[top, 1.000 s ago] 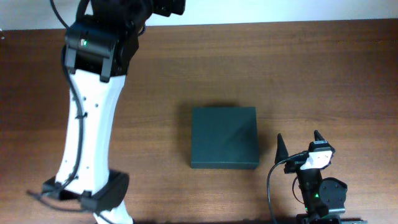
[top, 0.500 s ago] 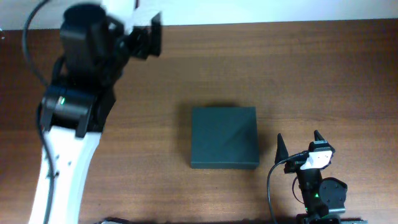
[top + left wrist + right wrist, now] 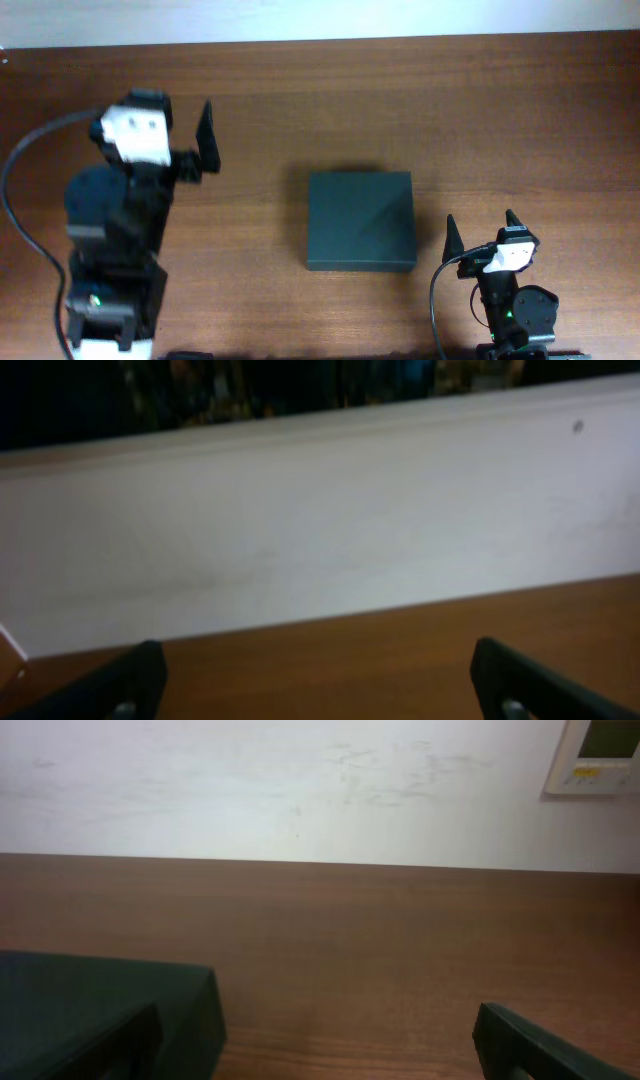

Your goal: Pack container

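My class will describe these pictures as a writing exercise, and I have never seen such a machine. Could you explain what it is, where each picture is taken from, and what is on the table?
It is a robot: two jointed arms at a wooden table. The overhead picture looks straight down, with the left arm on the left and the right arm at lower right. Each arm ends in a two-fingered end effector. The other two pictures come from cameras on the wrists, looking out between those fingers toward a white wall. On the table lies the container, a dark box with its lid shut. The left end effector and the right end effector are both open, holding nothing.
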### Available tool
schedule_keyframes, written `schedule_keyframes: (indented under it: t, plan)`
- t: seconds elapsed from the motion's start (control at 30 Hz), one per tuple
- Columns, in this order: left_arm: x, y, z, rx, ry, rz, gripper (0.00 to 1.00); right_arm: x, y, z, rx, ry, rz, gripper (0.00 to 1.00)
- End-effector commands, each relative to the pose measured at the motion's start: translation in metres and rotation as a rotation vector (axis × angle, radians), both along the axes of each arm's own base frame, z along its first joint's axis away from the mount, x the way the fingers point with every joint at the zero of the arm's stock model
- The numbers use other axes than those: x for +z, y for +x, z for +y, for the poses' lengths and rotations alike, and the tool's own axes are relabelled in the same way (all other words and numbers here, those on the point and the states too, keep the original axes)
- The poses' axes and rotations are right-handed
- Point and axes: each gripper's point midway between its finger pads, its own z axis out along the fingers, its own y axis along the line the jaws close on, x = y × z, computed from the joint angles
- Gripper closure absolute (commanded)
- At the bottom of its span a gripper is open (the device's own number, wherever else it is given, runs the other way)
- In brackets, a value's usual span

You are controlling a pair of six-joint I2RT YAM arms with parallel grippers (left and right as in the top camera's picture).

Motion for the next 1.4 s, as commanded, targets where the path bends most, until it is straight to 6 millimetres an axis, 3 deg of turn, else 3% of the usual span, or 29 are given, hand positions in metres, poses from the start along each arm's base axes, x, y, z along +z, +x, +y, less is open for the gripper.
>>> schedule_keyframes:
  t: [0.0,0.27,0.57,1.03,1.37]
  plan:
    - [-0.023,-0.018,0.0,-0.012,0.02,-0.024,0.01,-0.001,0.0,-0.002,-0.011,-0.006,0.0,0.01]
    - [-0.058,-0.053,0.005,-0.002,0.016,-0.086,0.01,-0.001,0.0,-0.002,-0.011,-0.006,0.0,0.01]
    - [-0.078,-0.08,0.009,0.007,0.008,-0.194,0.01,-0.001,0.0,-0.002,-0.011,-0.006,0.0,0.01]
    - [-0.116,-0.096,0.01,0.01,0.001,-0.276,0.01,-0.001,0.0,-0.002,-0.011,-0.006,0.0,0.01]
    - [-0.113,-0.103,0.021,0.056,0.0,-0.408,0.01,-0.001,0.0,-0.002,-0.011,-0.006,0.0,0.01]
